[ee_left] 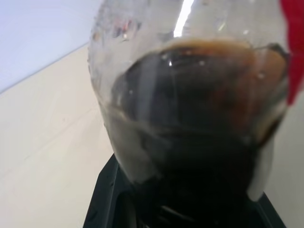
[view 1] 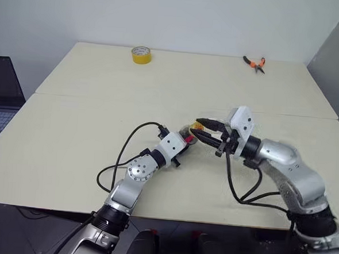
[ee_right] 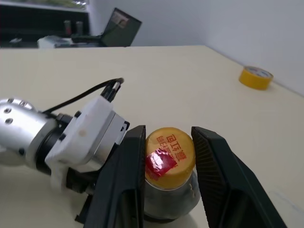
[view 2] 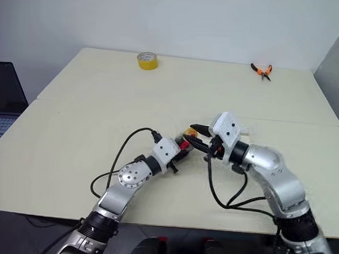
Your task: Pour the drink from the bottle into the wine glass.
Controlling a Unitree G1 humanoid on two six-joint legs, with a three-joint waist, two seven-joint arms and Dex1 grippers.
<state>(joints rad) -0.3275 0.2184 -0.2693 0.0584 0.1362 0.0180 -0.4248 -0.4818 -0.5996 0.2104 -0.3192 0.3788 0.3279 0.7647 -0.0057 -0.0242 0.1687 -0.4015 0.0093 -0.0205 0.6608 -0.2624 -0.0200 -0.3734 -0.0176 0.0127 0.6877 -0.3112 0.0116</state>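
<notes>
**Both hands on the bottle near the middle of the worktop**

The small squat clear plastic bottle is held tilted in the air, a little toward the near edge from the centre of the pale beige worktop, between the two hands. The left hand reaches in level from the near-left side and is clenched on the bottle's bulbous body; in the left wrist view the clear wall presses right up against the black fingers, and the dark brown-red, almost black drink fills the lower part of the body, with a red label strip at one side. The right hand comes in level from the right, higher up than the left hand, and its two black fingers bracket the round yellow cap, one on each side, touching or all but touching it; the cap carries a red sticker on top. So this hand is grasping the cap at the top while the other holds the body below.

A roll of yellow tape lies near the far edge, left of centre, and a pair of orange-handled pliers lies toward the far right corner, both well apart from the hands. A dark laptop sits beyond the left edge.
</notes>
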